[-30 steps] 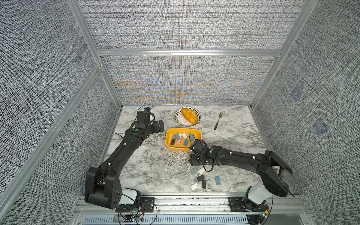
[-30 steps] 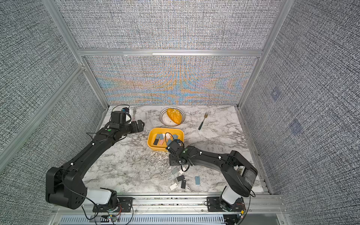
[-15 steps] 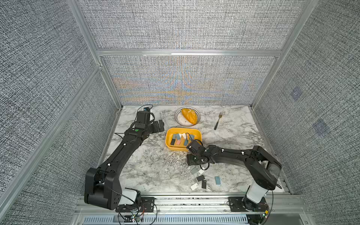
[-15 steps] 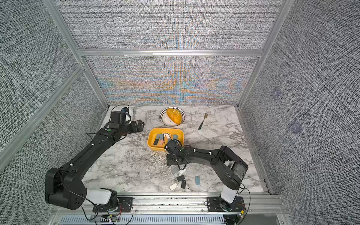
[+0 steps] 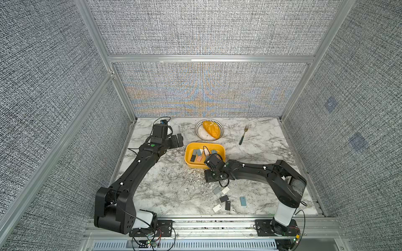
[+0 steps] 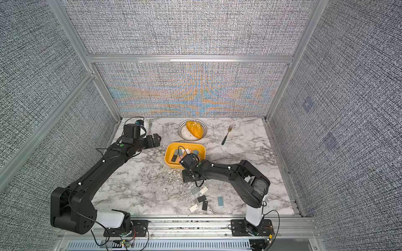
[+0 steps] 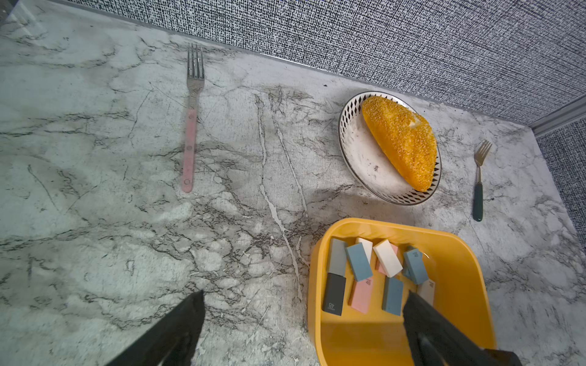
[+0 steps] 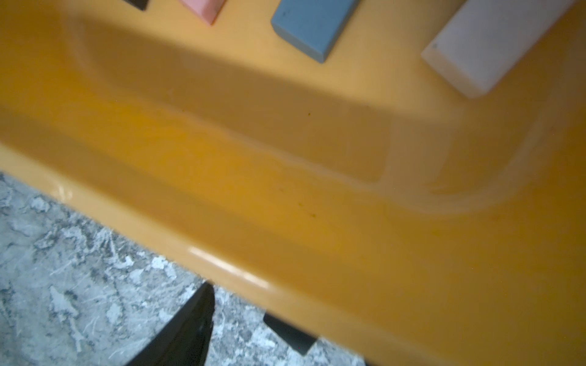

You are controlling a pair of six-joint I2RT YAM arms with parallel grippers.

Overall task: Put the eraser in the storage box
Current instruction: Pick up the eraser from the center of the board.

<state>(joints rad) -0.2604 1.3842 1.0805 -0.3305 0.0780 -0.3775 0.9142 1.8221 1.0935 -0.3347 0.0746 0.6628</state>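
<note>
The yellow storage box (image 5: 196, 167) (image 6: 185, 144) (image 7: 364, 332) (image 8: 285, 206) sits mid-table with several erasers inside. More erasers lie loose toward the front edge, among them a grey one (image 5: 216, 190), a black one (image 5: 224, 198) and a blue one (image 5: 243, 201). My right gripper (image 5: 207, 175) (image 6: 186, 176) (image 8: 295, 320) is low on the marble against the box's near wall. One finger (image 8: 190, 332) shows; the box rim hides its mate. A black eraser (image 8: 290, 336) lies beside that finger with marble between them. My left gripper (image 5: 177, 140) (image 7: 304, 304) hovers open and empty at the box's left side.
A patterned plate (image 5: 197, 130) with bread (image 5: 210, 129) stands behind the box. A green-handled fork (image 5: 243, 137) lies to its right, and a pink-handled fork (image 7: 190, 126) near the back left corner. Fabric walls close in three sides.
My right arm has folded in and the right gripper has slid left along the box's near wall. The left arm has not moved.
</note>
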